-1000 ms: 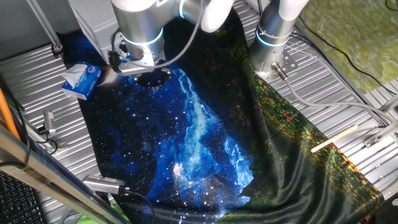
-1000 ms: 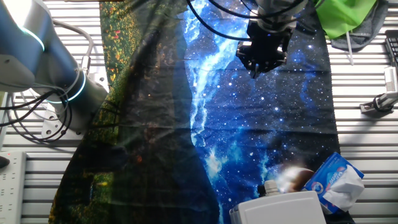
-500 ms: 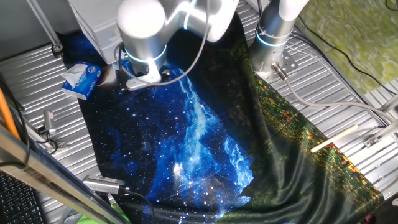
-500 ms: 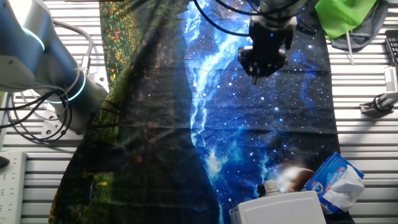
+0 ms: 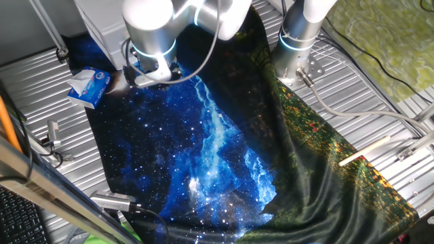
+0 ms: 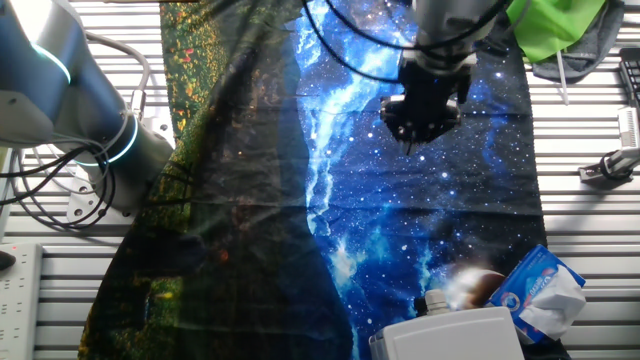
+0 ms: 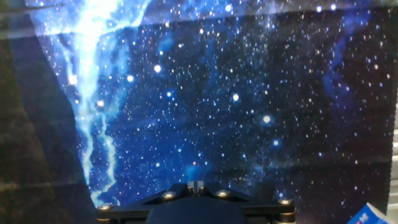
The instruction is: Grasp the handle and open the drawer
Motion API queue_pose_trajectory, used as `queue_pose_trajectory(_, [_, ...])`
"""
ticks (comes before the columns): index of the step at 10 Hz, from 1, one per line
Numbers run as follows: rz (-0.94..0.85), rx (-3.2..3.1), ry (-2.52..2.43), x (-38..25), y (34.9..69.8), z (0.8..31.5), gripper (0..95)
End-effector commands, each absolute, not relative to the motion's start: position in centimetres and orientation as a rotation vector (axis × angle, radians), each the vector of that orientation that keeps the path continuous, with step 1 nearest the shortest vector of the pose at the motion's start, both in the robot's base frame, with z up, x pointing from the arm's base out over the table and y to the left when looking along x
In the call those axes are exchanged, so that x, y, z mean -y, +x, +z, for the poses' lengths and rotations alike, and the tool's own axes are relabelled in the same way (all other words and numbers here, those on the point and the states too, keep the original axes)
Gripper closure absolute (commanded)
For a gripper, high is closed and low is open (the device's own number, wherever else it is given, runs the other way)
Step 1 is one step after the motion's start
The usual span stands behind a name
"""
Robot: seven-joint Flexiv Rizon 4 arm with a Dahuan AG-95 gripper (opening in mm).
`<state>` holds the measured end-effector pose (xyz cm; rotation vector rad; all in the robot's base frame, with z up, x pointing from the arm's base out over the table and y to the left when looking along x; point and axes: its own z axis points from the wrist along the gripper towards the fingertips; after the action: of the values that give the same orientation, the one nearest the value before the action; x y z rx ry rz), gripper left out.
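Observation:
The drawer is part of a pale grey-white boxy unit (image 5: 102,27) at the back left of one fixed view. Only its top edge (image 6: 450,338) shows at the bottom of the other fixed view. I cannot make out the handle clearly; the arm hides the unit's front. My gripper (image 5: 150,73) hangs over the starry blue cloth (image 5: 196,149), a short way from the unit. It also shows in the other fixed view (image 6: 420,128). In the hand view the fingertips (image 7: 196,185) are pressed together with nothing between them, pointing down at the cloth (image 7: 236,99).
A small blue-and-white carton (image 5: 88,87) lies beside the unit, also seen in the other fixed view (image 6: 540,290) and at the hand view's bottom right corner (image 7: 373,214). A second arm's base (image 5: 298,41) stands at the back. A wooden stick (image 5: 364,150) lies right.
The gripper has moved across the blue cloth towards the boxy unit and carton. Its fingers have stayed shut.

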<state>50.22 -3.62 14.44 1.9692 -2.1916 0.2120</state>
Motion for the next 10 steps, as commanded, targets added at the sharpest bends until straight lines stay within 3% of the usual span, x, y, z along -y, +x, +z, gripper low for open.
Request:
queue_pose_trajectory(1, [0.210, 2.182, 1.980, 4.8, 50.2, 14.0, 95.0])
queue_pose_trajectory(10, [0.197, 2.150, 2.032, 10.3, 51.1, 13.1, 95.0])
